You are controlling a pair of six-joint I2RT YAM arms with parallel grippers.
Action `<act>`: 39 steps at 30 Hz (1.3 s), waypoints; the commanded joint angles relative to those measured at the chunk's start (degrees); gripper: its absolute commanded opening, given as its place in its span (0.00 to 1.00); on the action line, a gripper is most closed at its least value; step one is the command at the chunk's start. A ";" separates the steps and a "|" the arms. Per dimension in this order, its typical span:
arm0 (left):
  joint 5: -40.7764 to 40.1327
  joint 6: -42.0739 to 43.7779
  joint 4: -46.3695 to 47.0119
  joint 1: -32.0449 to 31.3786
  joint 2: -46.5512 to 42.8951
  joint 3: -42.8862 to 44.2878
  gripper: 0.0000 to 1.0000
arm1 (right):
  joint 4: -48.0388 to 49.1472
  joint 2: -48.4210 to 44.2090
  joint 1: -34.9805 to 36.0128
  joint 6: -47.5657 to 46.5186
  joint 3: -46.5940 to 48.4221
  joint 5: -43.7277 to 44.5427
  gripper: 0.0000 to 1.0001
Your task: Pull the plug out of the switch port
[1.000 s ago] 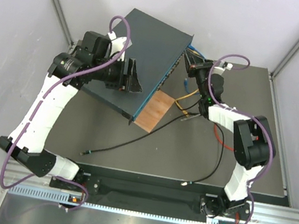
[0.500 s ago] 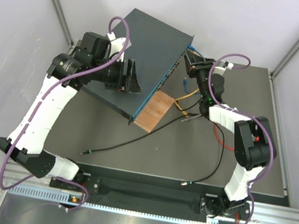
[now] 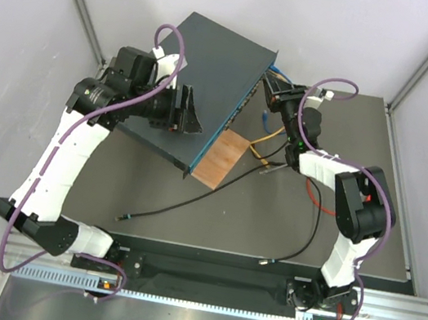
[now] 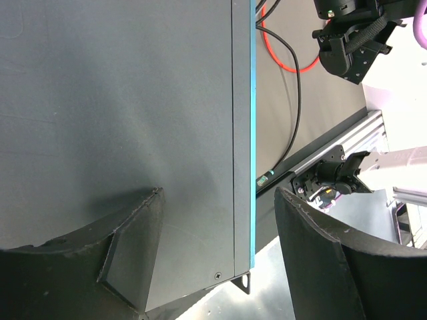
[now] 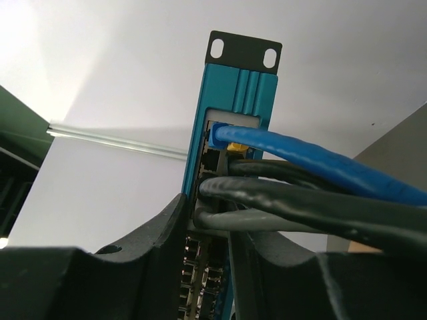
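The switch point(image 3: 213, 69) is a dark blue-grey flat box lying askew, its teal port face point(image 5: 233, 87) turned toward the right arm. My left gripper point(image 3: 188, 111) is open over the switch's top point(image 4: 120, 100). One finger point(image 4: 133, 247) is above the top face and the other point(image 4: 313, 253) is past the teal edge. My right gripper point(image 3: 275, 96) is at the port face, its jaws a little way open. A black cable's plug point(image 5: 211, 215) sits between the tips of the right gripper point(image 5: 212, 223). Above it, another black plug point(image 5: 213, 187) and a blue cable's plug point(image 5: 220, 133) are seated in ports.
A small brown board point(image 3: 221, 157) lies against the switch's near corner. Yellow point(image 3: 265, 142), red point(image 3: 319, 199) and loose black point(image 3: 189, 205) cables trail over the dark mat. Grey walls stand close on both sides. The frame rail point(image 3: 258, 288) runs along the near edge.
The right arm has shifted very slightly at the port face, and its jaws have parted a little. The left arm and the switch have stayed where they were.
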 commanded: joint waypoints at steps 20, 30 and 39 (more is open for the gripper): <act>1.06 0.93 0.31 0.20 -1.14 -1.32 0.72 | -14.78 -1.82 0.93 -4.04 2.69 -7.87 0.00; 1.06 0.85 0.22 0.11 -1.40 -1.23 0.72 | 0.42 3.36 -0.39 2.11 5.05 -9.19 0.14; 0.97 0.85 0.22 0.20 -1.66 -1.49 0.72 | 3.50 4.68 -0.48 4.48 3.73 -9.80 0.00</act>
